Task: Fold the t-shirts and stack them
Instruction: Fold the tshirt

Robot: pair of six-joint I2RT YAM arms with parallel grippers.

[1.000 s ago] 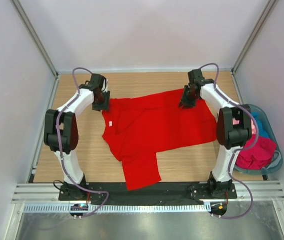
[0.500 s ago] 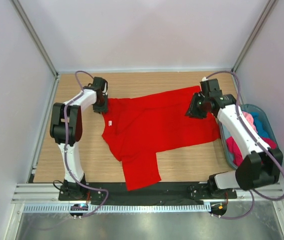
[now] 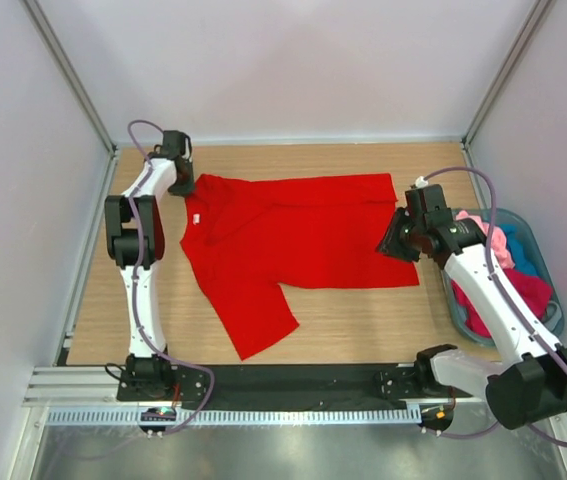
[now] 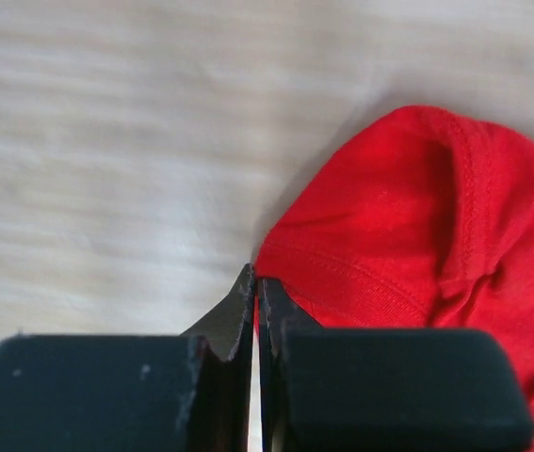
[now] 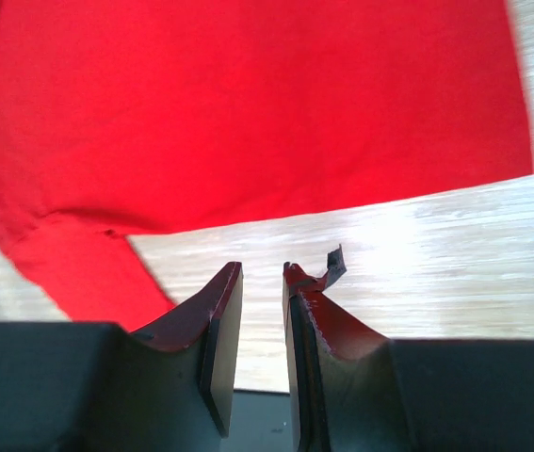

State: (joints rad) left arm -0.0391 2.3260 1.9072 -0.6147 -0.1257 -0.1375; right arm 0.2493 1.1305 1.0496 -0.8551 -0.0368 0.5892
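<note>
Red t-shirt (image 3: 303,235) on wooden table (image 3: 363,320), pale walls (image 3: 293,70), basket (image 3: 557,300) seemingly holding clothes (image 3: 533,288)

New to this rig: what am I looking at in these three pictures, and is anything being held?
A left arm and a right arm are bolted at the near edge of a wooden table. One view looks down on both; the two close-ups come from wrist cameras. A red t-shirt lies spread on the table, beside a basket of other clothes. The left tool is shut, apparently pinching the shirt's edge. The right tool is open and holds nothing.
</note>
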